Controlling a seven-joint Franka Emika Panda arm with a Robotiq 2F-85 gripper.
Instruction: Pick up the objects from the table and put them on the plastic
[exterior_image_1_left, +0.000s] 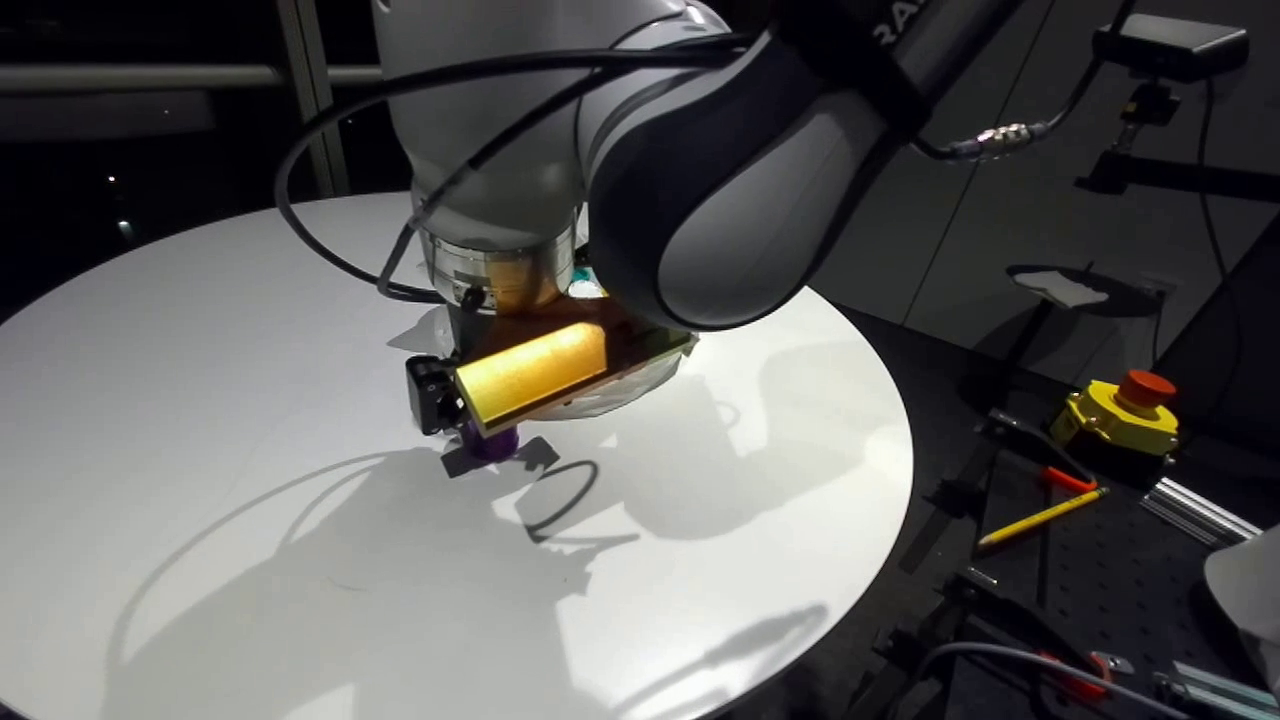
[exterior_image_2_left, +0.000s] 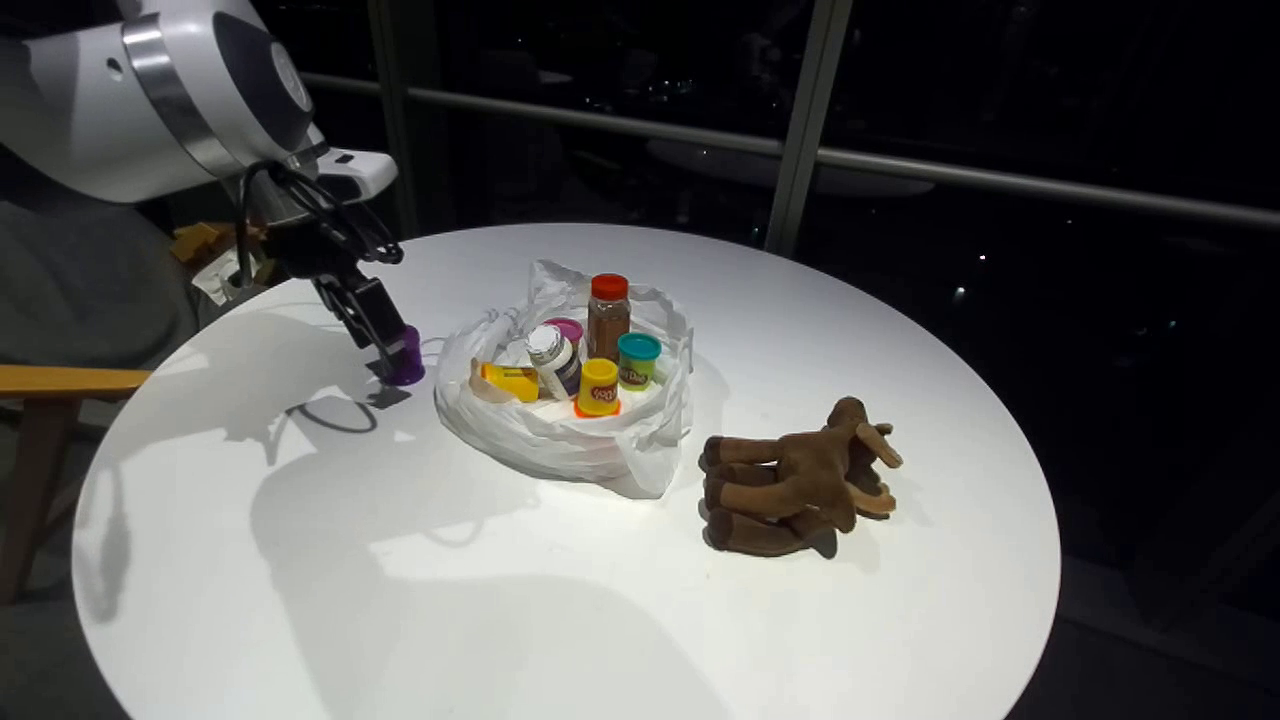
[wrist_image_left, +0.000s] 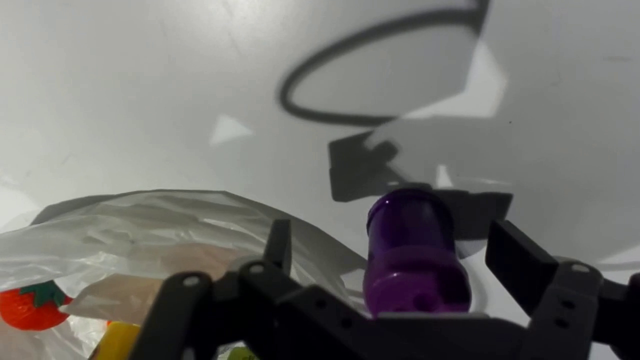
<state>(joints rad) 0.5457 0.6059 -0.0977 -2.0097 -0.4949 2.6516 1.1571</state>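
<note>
Purple cup (wrist_image_left: 414, 260) stands on the counter (exterior_image_2_left: 900, 620), just beside the plastic bag (exterior_image_2_left: 540, 450). Jaws apart astride it, gaps showing both sides; presumably lined up to pinch it. Bag lies open, its crumpled wall likely penning in the jar (exterior_image_2_left: 608, 328) and yellow cup (exterior_image_2_left: 599, 385). Stuffed toy (exterior_image_2_left: 805, 480) near it, perhaps for later. Arm (exterior_image_2_left: 185, 110) leans in over the counter's edge, end tilted down.
</note>
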